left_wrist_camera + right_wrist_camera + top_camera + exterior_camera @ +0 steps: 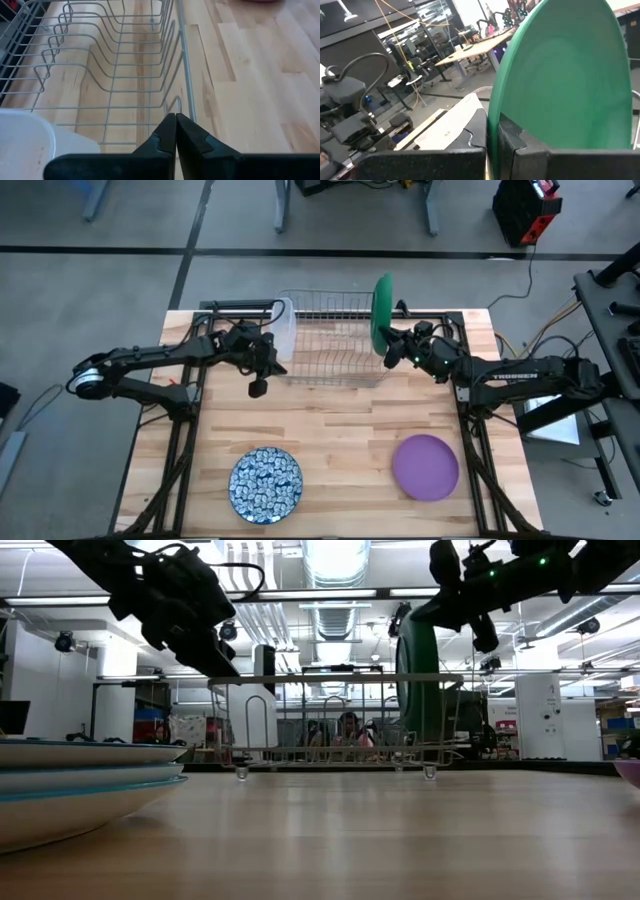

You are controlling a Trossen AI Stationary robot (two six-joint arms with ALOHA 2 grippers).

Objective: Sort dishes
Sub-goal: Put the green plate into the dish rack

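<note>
High view, "TROSSEN" lettering along right arm [520, 370]

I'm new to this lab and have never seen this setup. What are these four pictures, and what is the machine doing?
Two robot arms work at a wooden table. One picture looks down from above, one looks level across the tabletop, and two come from cameras on the arms' wrists. The right gripper pinches a green plate upright at the wire dish rack. The left gripper is shut and empty, near the rack. A blue-and-white plate and a purple plate lie flat on the table.
</note>
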